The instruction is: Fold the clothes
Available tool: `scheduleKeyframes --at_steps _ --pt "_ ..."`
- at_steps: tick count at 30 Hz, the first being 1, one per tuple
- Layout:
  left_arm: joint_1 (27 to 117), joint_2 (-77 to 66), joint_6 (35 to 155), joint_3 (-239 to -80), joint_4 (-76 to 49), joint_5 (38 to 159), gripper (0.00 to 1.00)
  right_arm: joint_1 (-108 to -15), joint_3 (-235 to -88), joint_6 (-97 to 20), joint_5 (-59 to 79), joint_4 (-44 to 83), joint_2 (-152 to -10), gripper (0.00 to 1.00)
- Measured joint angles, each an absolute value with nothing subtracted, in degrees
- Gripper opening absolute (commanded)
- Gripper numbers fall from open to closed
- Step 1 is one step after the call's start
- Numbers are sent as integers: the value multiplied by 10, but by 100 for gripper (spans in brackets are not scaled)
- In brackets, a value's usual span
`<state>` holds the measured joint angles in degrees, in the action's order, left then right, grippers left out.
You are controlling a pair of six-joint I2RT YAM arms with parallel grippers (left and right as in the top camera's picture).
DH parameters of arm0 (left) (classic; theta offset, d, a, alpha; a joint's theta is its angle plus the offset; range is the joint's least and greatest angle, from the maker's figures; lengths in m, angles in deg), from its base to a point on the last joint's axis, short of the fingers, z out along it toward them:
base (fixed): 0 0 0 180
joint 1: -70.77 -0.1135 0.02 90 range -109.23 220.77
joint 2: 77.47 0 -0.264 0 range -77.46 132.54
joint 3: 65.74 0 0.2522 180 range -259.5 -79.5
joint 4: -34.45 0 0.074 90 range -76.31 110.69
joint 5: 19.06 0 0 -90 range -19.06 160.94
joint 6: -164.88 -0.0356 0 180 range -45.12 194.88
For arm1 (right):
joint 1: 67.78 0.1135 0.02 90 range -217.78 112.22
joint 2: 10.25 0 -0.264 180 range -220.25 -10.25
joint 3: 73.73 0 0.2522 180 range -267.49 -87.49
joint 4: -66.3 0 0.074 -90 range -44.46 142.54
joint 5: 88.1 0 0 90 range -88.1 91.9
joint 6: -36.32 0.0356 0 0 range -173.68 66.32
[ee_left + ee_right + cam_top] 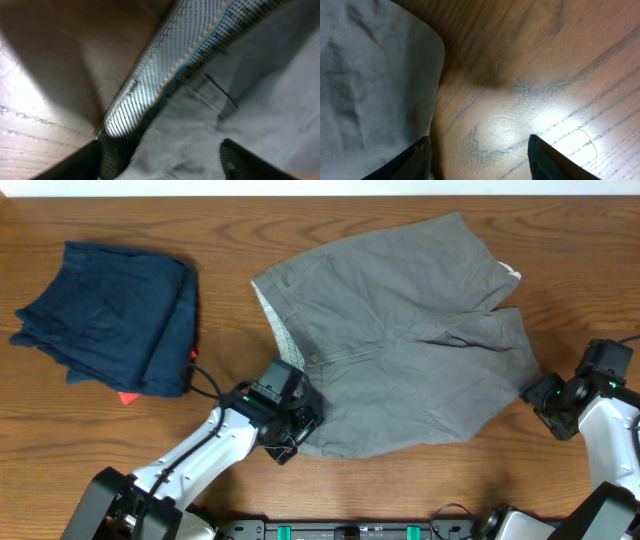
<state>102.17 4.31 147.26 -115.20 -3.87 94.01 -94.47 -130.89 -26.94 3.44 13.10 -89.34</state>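
Observation:
The grey shorts [400, 330] lie spread flat on the wooden table, waistband at the left showing its pale patterned lining [272, 320], legs to the right. My left gripper [297, 432] is open at the near waistband corner; in the left wrist view its fingers [160, 157] straddle grey cloth [260, 95] and the lining [165, 70]. My right gripper [542, 395] is open beside the near leg's hem. In the right wrist view its fingers [479, 155] hang over bare wood, with the hem [375, 85] at the left finger.
A folded dark navy garment [115, 315] lies at the far left, with a small red bit [126, 396] showing under its near edge. A black cable [208, 380] on the left arm loops out beside it. The table's far edge is at the top.

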Motion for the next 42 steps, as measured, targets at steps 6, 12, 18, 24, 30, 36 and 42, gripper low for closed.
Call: scheduleKeyframes --at_steps 6,12,18,24,30,36,42 --pt "1035 43 1503 -1148 -31 913 31 -945 -1309 -270 35 130 -893 62" --pt "1035 43 1512 -1148 -66 931 57 -945 -1309 -270 35 129 -894 63" --pt "1035 43 1516 -1148 -100 935 59 -945 -1309 -271 36 130 -894 65" --pt "1035 43 1527 -1148 -100 941 63 -945 -1309 -277 36 130 -894 66" --pt "1067 43 1567 -1148 -79 937 50 -945 -1309 -287 36 128 -894 66" --pt "1092 43 1592 -1147 -58 915 6 -945 -1309 -289 36 127 -894 66" --pt "1050 42 1543 -1147 -65 903 6 -945 -1309 -291 36 128 -894 68"
